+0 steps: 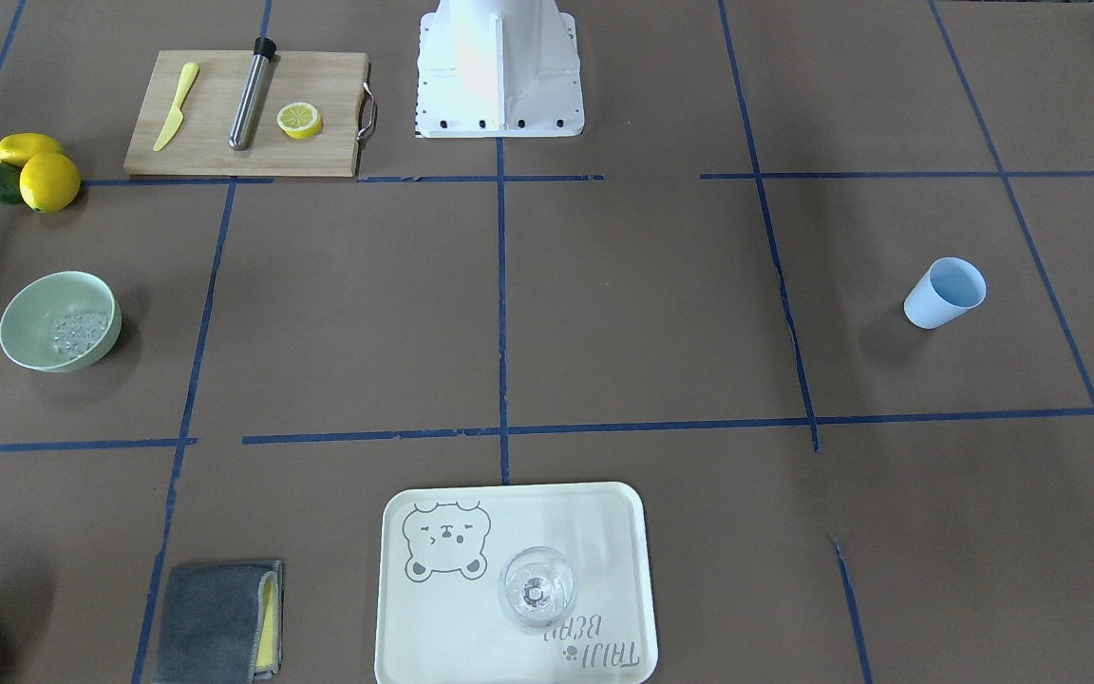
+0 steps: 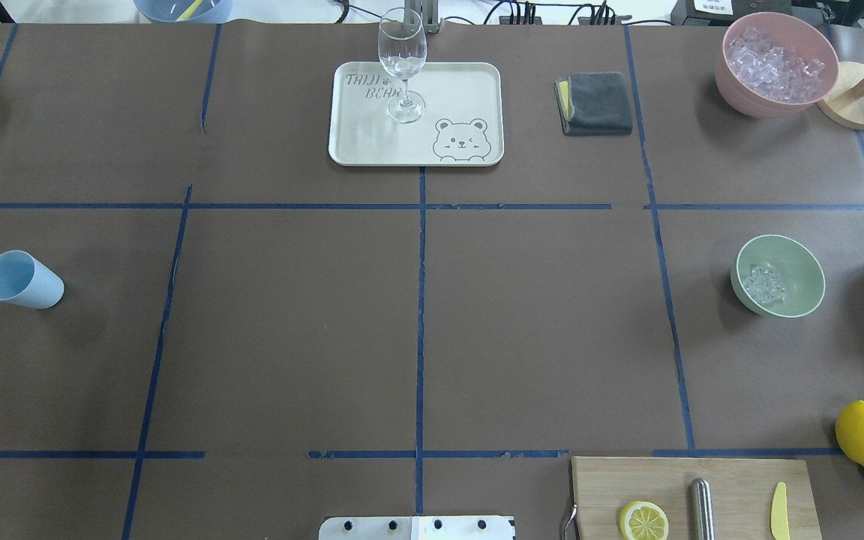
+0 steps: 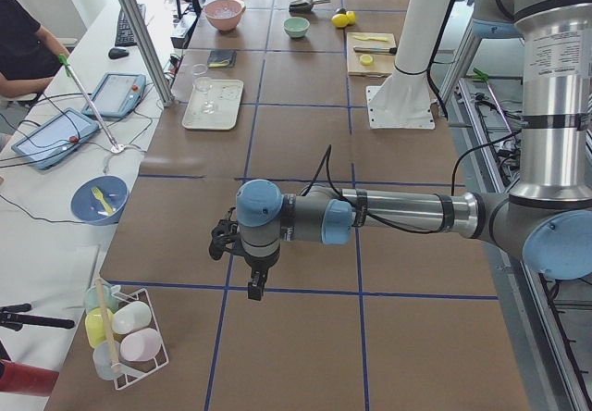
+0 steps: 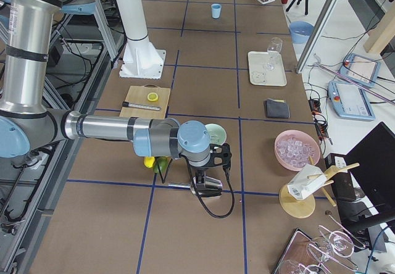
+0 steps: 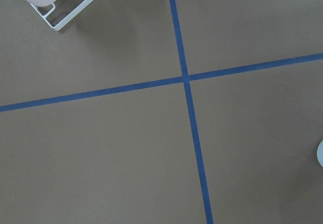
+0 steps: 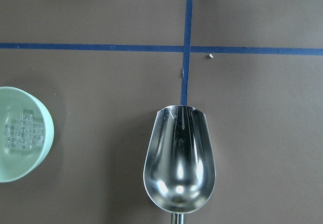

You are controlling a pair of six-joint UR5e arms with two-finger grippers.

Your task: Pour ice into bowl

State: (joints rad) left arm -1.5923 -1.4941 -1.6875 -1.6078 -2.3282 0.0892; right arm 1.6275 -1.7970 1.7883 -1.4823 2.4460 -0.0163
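Ice sits in bowl, right side of bench. Right tool hangs near bowl, an empty steel scoop under it; grip can't be told. Left tool hangs over the bench's far left end; wide or narrow, can't tell.

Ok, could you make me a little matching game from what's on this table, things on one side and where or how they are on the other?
Things:
1. ice
2. wine glass
3. lemon half
4. metal scoop

Place or state:
a. on the cream tray
b. empty
c. in the mint bowl
d. on the wooden board

Pairs: 1-c, 2-a, 3-d, 4-b
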